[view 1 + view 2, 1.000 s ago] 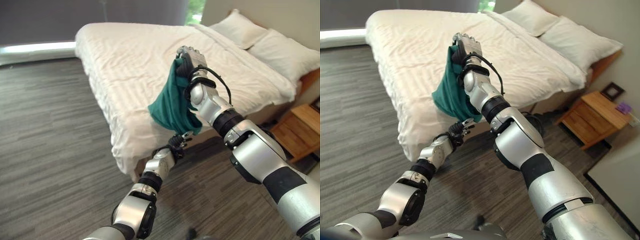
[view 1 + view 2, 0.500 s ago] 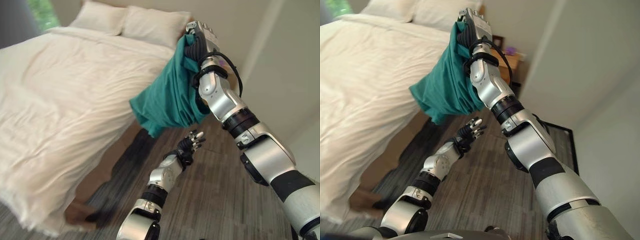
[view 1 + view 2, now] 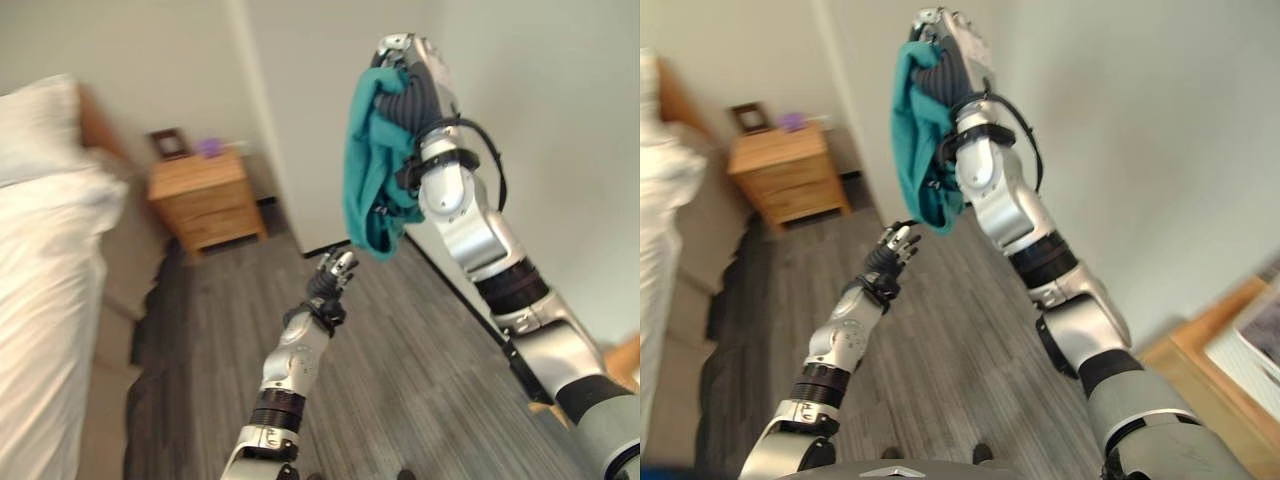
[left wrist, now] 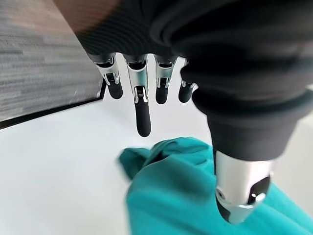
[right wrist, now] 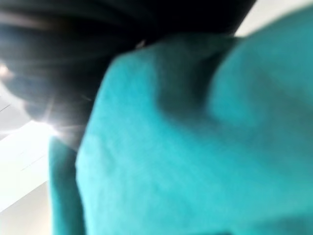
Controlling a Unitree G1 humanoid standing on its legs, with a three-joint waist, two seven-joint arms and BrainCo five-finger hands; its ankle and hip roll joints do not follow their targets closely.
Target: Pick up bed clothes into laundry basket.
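While the teal garment [image 3: 372, 160] hangs bunched in the raised right robot hand [image 3: 412, 85], fingers curled round it, the left robot hand [image 3: 333, 275] floats spread and empty below: pickup done, basket drop yet to come.

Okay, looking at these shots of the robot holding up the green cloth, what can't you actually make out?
- Right robot hand: its fingers are buried in the teal cloth in both eye views; the right wrist view is too blurred to show them.
- Bed: cut off by the left edge of the eye views.
- Small purple item on the nightstand: too small to identify.
- Left robot hand hangs open below the cloth.
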